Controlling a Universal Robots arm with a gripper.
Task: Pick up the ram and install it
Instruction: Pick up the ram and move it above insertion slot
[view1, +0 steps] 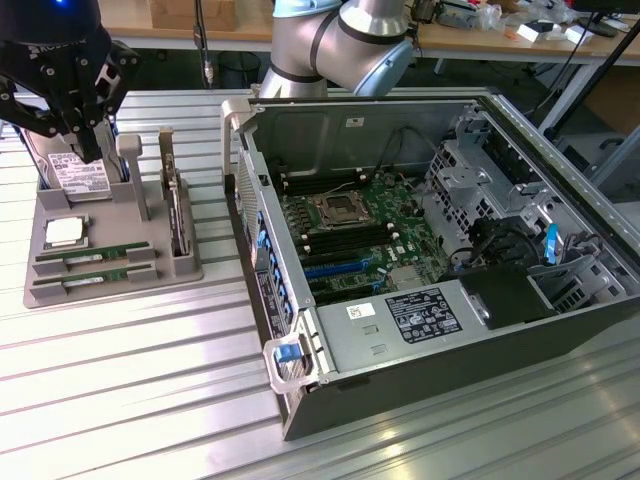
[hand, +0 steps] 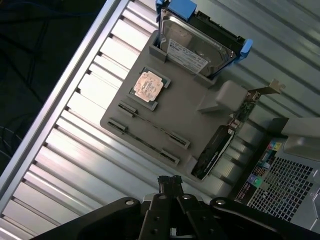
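Hand (hand: 170, 182) — black, fingers pressed together, nothing between them. In the exterior view the hand (view1: 88, 150) hangs high over the ram side of the grey tray (view1: 110, 297), in front of the hard drive (view1: 75, 175), touching nothing.

Ram (view1: 95, 257) — thin green stick with a white label, seated on edge in the tray slot just in front of the processor (view1: 63, 232). Second ram (view1: 92, 279), alike, sits in the slot beside it, nearer the tray's front rim. Both are well apart from the hand.

Other contents: an expansion card (view1: 178, 215) upright at the tray's side towards the exterior view's right; an open computer case (view1: 560, 300) with its motherboard (view1: 350, 225) exposed; a ribbed metal surface (view1: 130, 380) under all of it.

Handling note, as a judgement: the pick is not yet begun. A good grasp would want the fingers parted, squared across the stick's thin faces near its middle, lowered straight and lifted straight so that the neighbouring stick is left alone.

View notes: the exterior view gives the hand's height above the tray, the stick labels and the case. The wrist view gives the plan — tray (hand: 185, 107), processor (hand: 148, 86), hard drive (hand: 192, 50), and the ram (hand: 150, 124) as a thin edge-on line — useful for judging finger alignment.
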